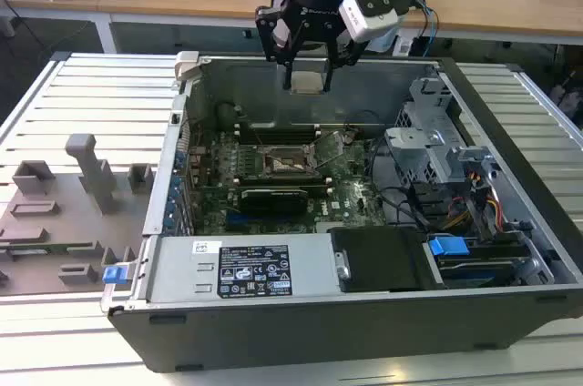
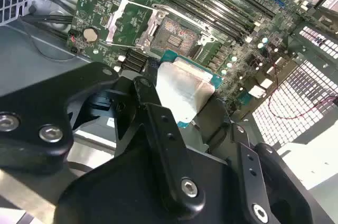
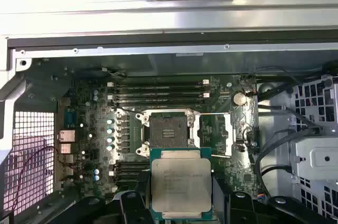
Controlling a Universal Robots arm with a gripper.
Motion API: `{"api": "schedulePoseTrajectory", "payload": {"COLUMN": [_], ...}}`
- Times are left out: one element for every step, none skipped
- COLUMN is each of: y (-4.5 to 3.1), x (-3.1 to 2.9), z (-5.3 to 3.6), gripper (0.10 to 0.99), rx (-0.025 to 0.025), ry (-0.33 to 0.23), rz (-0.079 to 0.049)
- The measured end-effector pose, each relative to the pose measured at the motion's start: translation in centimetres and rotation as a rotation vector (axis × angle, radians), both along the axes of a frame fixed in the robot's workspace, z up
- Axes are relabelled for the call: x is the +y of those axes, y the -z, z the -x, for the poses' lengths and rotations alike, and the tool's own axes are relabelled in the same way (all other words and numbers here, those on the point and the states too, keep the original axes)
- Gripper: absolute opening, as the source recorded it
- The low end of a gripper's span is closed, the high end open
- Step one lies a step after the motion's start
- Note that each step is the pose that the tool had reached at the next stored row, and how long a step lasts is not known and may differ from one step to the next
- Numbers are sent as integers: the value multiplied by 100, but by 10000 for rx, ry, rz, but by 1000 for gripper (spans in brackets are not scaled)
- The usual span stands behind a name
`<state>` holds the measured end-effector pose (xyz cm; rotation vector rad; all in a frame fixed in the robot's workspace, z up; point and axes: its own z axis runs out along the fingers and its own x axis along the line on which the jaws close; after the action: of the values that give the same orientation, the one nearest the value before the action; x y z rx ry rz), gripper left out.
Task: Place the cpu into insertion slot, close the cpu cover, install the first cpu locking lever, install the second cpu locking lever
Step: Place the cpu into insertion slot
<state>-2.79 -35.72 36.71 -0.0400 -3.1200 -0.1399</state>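
Note:
My gripper [image 1: 308, 75] hangs over the open computer case and is shut on the cpu [image 1: 307, 83], a flat square chip with a silvery top and green edge. In both wrist views the cpu [image 3: 181, 182] [image 2: 185, 92] sits between the black fingers [image 2: 150, 108]. The insertion slot [image 1: 290, 164] [image 3: 166, 131] [image 2: 177, 34] lies well below, bare and dark on the green board. The cpu cover [image 3: 214, 134] [image 2: 127, 20], a thin metal frame, is swung open beside the slot.
The case walls [image 1: 182, 131] surround the board. A drive cage [image 1: 437, 131] and cables [image 1: 483, 199] fill the exterior view's right. A black box [image 1: 378, 259] lies at the front. Long memory slots [image 3: 158, 89] flank the socket. A grey fixture tray [image 1: 64, 213] lies at the exterior view's left.

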Motion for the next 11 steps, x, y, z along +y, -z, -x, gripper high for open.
{"api": "schedulePoseTrajectory", "payload": {"y": [21, 39, 61, 74, 85, 91, 97, 102, 106, 112, 120], "x": [0, 0, 0, 0, 0, 0, 0, 0, 0, 0, 0], "z": [0, 0, 0, 0, 0, 0, 0, 0, 0, 0, 0], "gripper": [545, 545, 545, 545, 545, 545, 545, 545, 545, 545, 545], "rx": [-1, 0, -1, 0, 0, 0, 0, -1, 0, 0, 0], "ry": [0, 0, 0, -1, 0, -1, 0, 0, 0, 0, -1], "rz": [-1, -1, -2, -1, -1, 0, -1, -2, -1, 0, -1]}}
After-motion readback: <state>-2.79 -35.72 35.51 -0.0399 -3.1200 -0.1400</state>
